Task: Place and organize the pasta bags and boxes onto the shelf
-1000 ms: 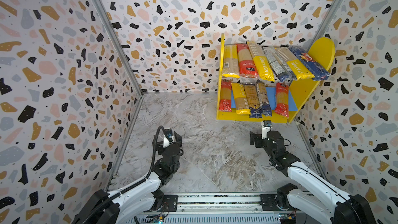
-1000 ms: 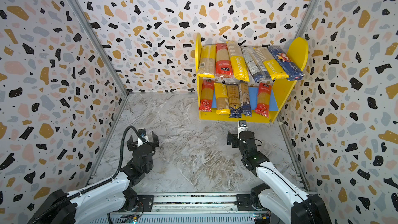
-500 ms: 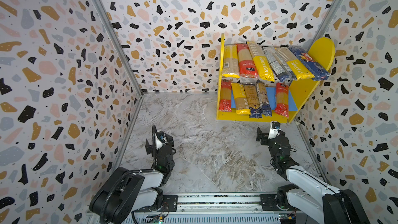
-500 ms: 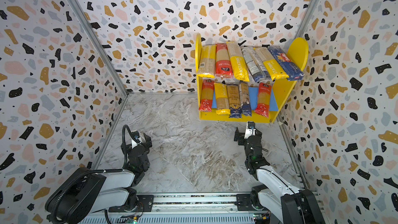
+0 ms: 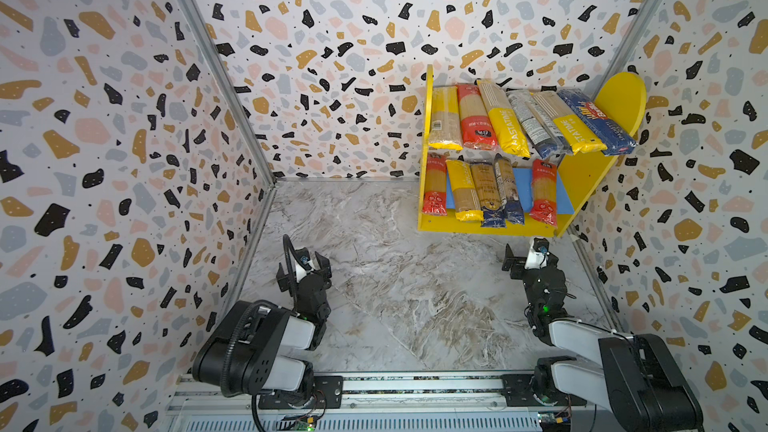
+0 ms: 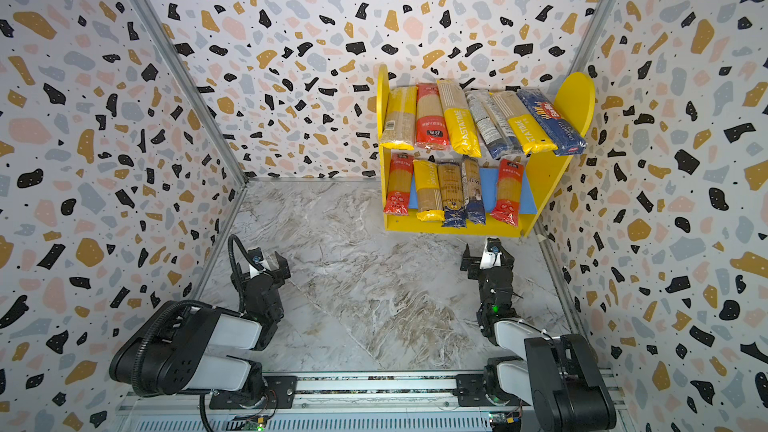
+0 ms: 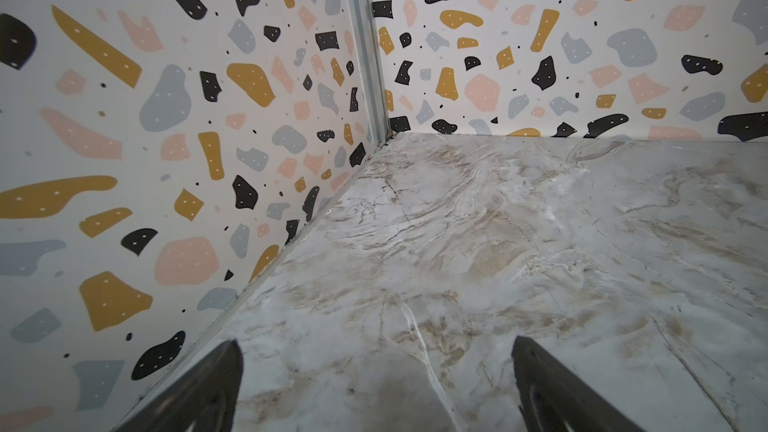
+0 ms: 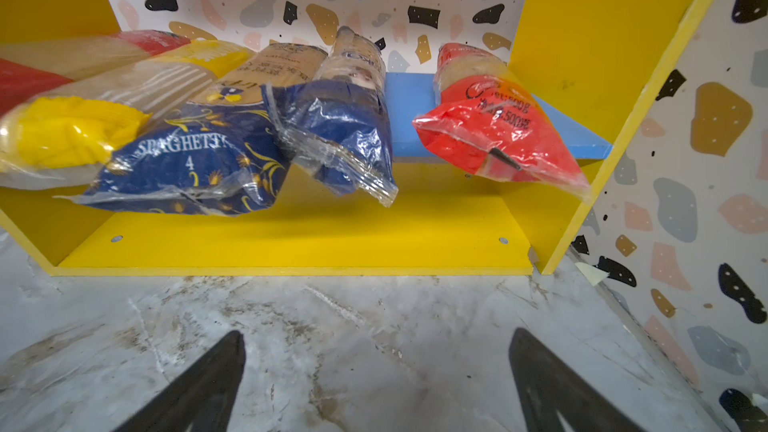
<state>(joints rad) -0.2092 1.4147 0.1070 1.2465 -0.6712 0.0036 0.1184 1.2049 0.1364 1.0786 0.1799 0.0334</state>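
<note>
Eleven long narrow spaghetti packs (image 5: 498, 126) lie on the small yellow-sided two-tier wooden shelf (image 5: 621, 97), six on top, five on the blue lower board (image 5: 524, 184).
The left gripper (image 7: 376, 351) has its jaws spread wide over the marbled grey tabletop (image 7: 498, 222), clasping nothing; the right gripper (image 8: 376, 342), equally wide and empty, is just before the shelf's yellow base (image 8: 291, 243), touching no pack.

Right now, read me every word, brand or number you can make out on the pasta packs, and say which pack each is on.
"PASTATIME": yellow pack, upper level of the shelf; partly showing on a second yellow pack there.
"SPAGHETTI 4": dark blue bag, lower level.
"500g": red bag, lower level.
All other print is too small or blurred to read.
</note>
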